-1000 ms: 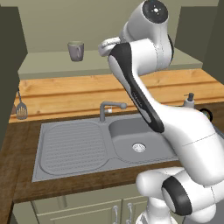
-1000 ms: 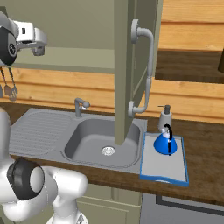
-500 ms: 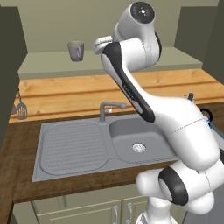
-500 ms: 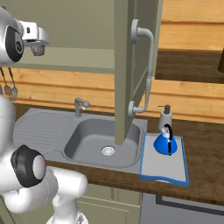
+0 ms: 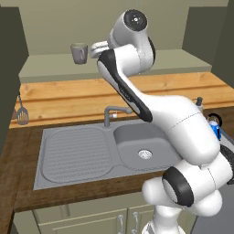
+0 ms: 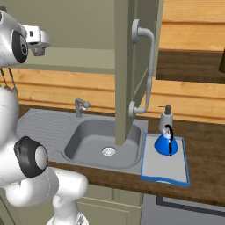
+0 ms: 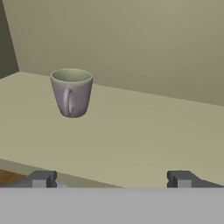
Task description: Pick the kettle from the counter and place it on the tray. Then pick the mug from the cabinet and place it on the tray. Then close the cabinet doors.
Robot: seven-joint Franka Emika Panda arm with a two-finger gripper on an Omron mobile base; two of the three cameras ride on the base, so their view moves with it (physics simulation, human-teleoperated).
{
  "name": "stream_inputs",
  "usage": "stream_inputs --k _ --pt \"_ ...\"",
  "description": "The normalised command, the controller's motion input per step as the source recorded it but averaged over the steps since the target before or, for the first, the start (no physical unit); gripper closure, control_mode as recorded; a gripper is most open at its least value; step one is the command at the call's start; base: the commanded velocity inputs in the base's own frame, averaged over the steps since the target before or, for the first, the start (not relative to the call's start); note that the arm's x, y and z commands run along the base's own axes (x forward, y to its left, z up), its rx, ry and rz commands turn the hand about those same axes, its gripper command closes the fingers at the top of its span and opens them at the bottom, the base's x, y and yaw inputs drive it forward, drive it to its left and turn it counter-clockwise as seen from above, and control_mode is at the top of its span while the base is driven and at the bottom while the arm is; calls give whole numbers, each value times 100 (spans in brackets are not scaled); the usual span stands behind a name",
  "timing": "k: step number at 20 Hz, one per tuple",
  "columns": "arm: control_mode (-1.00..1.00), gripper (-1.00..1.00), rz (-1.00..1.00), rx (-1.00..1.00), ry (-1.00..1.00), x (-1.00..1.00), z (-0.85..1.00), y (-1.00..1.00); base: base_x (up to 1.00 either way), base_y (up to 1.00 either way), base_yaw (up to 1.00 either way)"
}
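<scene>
The mug point(image 7: 71, 92) stands upright on the pale green shelf point(image 7: 131, 131) of the cabinet point(image 5: 114, 27), at about eleven o'clock from the fingers point(image 7: 42, 178) in the hand view, well apart from them, its loop handle turned toward the camera. The gripper point(image 7: 111, 179) has its fingers spread wide with nothing between them; the two dark tips sit at the bottom of the hand view, level with the shelf's front edge.

In the left base view the same mug point(image 5: 79, 53) rests at the left part of the shelf, with the robot's hand point(image 5: 98, 48) just beside it at three o'clock, not touching.

In the right base view the kettle point(image 6: 166, 143) sits upright on the tray point(image 6: 165, 169), toward the tray's twelve o'clock end, with a grey soap pump bottle point(image 6: 165, 117) just behind it. The tray lies on the dark tabletop point(image 6: 204, 154) at three o'clock of the steel sink point(image 6: 88, 140). An open cabinet door point(image 6: 132, 66) with a silver bar handle point(image 6: 147, 66) hangs above the sink's right edge. A faucet point(image 6: 80, 106) rises behind the basin.
</scene>
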Motion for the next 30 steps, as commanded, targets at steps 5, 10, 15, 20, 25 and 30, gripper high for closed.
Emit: stream_inputs --k 5,10,15,20,25,30 --pt "-100 -100 0 0 0 29 -4 35 0 0 0" --pt "-100 -100 0 0 0 25 -8 27 0 0 0" --pt "-100 -100 0 0 0 25 -13 14 0 0 0" --pt "-100 -100 0 0 0 21 -10 11 0 0 0" --pt "-100 -100 0 0 0 22 -6 9 0 0 0" --pt "-100 -100 0 0 0 26 -6 10 0 0 0"
